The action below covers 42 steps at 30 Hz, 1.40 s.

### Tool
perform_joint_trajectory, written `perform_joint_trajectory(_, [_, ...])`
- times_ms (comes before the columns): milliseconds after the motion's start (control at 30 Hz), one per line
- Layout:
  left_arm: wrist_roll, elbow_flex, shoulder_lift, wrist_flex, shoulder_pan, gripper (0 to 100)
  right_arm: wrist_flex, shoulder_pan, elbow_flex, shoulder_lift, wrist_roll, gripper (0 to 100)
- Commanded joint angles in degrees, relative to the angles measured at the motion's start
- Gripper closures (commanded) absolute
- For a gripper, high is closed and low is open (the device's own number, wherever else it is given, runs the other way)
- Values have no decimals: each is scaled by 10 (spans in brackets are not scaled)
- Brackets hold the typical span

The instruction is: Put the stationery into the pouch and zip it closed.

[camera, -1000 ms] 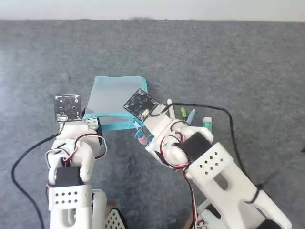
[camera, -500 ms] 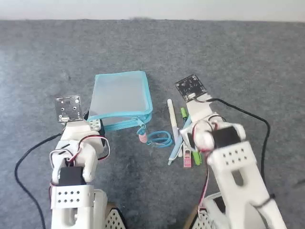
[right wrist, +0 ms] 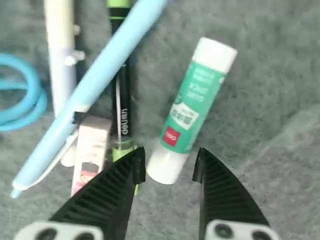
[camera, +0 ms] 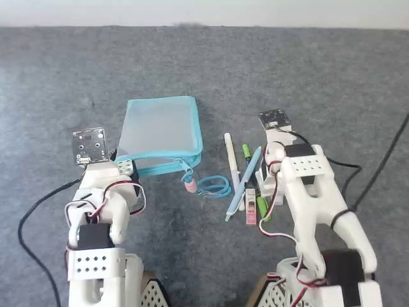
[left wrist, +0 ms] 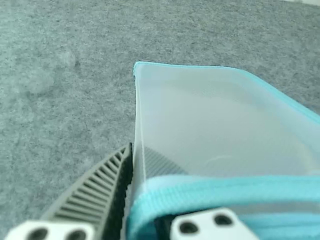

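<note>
Though nothing has gone into the pouch yet, both arms look placed for a start. Nearest me, the right tool (right wrist: pixel 167 156) hangs over the stationery with its jaws parted, one on either side of the base of the glue stick (right wrist: pixel 192 107), not visibly pinching it. The stick's green label carries white print and a small red mark, which I leave unread. Just at its nine o'clock lie the green pen (right wrist: pixel 122 105), the blue pen (right wrist: pixel 107 67) slanting across it, a small pink eraser (right wrist: pixel 90 155) with a cartoon figure, and the white pen (right wrist: pixel 60 40). Further toward nine o'clock is a blue loop (camera: pixel 214 186), near the pink zip pull (camera: pixel 190 185). The left tool (camera: pixel 123 163) is closed on the pouch (camera: pixel 160 128) at its seven o'clock corner, pinning the teal zip edge. The pouch rests on the grey table (camera: pixel 319 77) with its held corner raised, at ten o'clock from the pens, translucent and apparently empty. How far its zip is open I cannot tell. By my reckoning every item is left to load, and then the zip to close.
</note>
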Motion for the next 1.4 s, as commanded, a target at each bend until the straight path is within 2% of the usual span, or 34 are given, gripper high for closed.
perform_joint_trajectory(0, [5, -4, -7, -19, -5, 989, -7, 2, -33, 9, -4, 843])
perform_joint_trajectory(433, [4, -3, -7, -18, -5, 989, -43, 4, -33, 80, -4, 850])
perform_joint_trajectory(633, [-6, -2, -7, -18, -4, 989, -39, 7, -33, 63, -3, 993])
perform_joint_trajectory(700, [-8, 4, -8, -21, -4, 989, -29, 7, -33, 43, -2, 986])
perform_joint_trajectory(867, [-10, 30, -8, -54, 13, 989, 42, 1, -37, -62, 48, 991])
perform_joint_trajectory(1067, [-11, 44, -8, -62, 75, 989, 228, -2, -124, -222, 132, 991])
perform_joint_trajectory(1167, [-11, 70, -7, -105, 93, 989, 316, -45, -185, -273, 150, 991])
perform_joint_trajectory(1267, [-11, 86, -7, -129, 124, 989, 391, -145, -244, -286, 149, 991])
perform_joint_trajectory(1367, [-11, 87, -7, -129, 143, 989, 400, -248, -258, -288, 140, 991])
